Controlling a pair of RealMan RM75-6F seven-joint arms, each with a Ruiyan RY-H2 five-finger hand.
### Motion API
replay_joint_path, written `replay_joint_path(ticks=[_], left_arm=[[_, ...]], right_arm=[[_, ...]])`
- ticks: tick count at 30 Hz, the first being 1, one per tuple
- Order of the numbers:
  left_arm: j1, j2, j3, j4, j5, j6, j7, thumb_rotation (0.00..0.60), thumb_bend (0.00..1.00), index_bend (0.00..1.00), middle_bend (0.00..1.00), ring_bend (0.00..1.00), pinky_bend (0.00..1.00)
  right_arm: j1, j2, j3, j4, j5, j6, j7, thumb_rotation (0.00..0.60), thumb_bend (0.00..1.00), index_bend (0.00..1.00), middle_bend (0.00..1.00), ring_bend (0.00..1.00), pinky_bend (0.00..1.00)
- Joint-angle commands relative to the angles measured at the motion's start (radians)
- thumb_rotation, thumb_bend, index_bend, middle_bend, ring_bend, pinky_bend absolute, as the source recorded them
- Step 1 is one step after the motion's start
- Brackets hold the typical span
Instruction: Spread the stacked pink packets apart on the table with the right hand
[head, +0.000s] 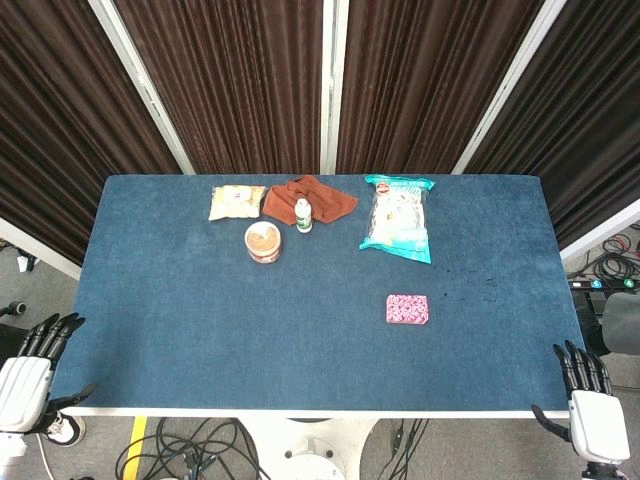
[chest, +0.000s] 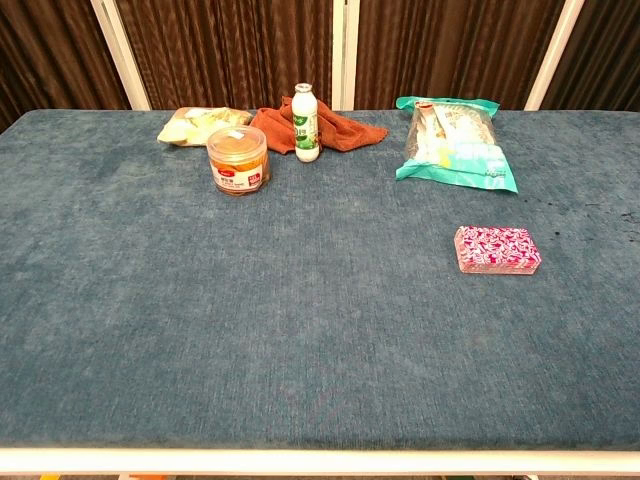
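Observation:
The stack of pink patterned packets (head: 407, 309) lies on the blue table (head: 200, 300), right of centre; in the chest view the stack (chest: 497, 249) shows as one neat block. My right hand (head: 590, 405) hangs off the table's near right corner, fingers apart, holding nothing, well to the right of and nearer than the stack. Off the near left corner my left hand (head: 35, 370) is likewise open and empty. Neither hand appears in the chest view.
Along the far side lie a yellow snack bag (head: 236, 201), a brown cloth (head: 312, 197), a small white bottle (head: 303, 214), a round orange-lidded tub (head: 263, 242) and a teal snack bag (head: 398, 217). Dark curtains hang behind the table.

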Motion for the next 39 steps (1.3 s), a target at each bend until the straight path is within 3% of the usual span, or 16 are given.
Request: replay_joint_path(ticks=[1,16,23,27,29,33,34,39], left_arm=[[0.0,0.0,-0.001,0.0,0.0,0.0,0.0,0.6,0.13,0.11,0.08,0.0,0.11],[-0.005,0.012,-0.002,-0.017,0.005,0.0,0.0,0.6,0.13,0.11,0.08,0.0,0.11],[0.003,0.002,0.004,0.003,0.002,0.003,-0.01,0.6,0.13,0.11,0.08,0.0,0.11],[0.001,-0.008,0.005,0.014,0.003,-0.003,-0.01,0.6,0.13,0.11,0.08,0.0,0.11],[0.002,-0.009,0.005,0.02,-0.002,-0.005,-0.014,0.6,0.13,0.11,0.08,0.0,0.11],[0.005,-0.01,0.005,0.035,-0.019,-0.011,-0.037,0.6,0.13,0.11,0.08,0.0,0.11],[0.007,-0.011,0.006,0.039,-0.02,-0.011,-0.042,0.6,0.13,0.11,0.08,0.0,0.11],[0.012,-0.016,0.008,0.061,-0.026,-0.009,-0.064,0.6,0.13,0.11,0.08,0.0,0.11]], right_arm=[[0.0,0.0,0.001,0.001,0.001,0.0,0.001,0.6,0.09,0.0,0.0,0.0,0.0],[0.04,0.041,0.027,-0.064,0.034,-0.064,-0.045,0.6,0.09,0.0,0.0,0.0,0.0],[0.13,0.112,0.076,-0.192,0.037,-0.149,-0.151,0.6,0.09,0.0,0.0,0.0,0.0],[0.211,0.152,0.126,-0.277,0.113,-0.269,-0.22,0.6,0.1,0.0,0.0,0.0,0.0],[0.255,0.163,0.148,-0.311,0.147,-0.326,-0.263,0.6,0.1,0.0,0.0,0.08,0.11],[0.335,0.151,0.187,-0.361,0.221,-0.418,-0.342,0.6,0.11,0.0,0.06,0.56,0.71],[0.352,0.148,0.193,-0.374,0.239,-0.439,-0.361,0.6,0.11,0.0,0.09,0.64,0.79],[0.442,0.114,0.218,-0.401,0.332,-0.512,-0.521,0.6,0.11,0.01,0.11,0.71,0.83]])
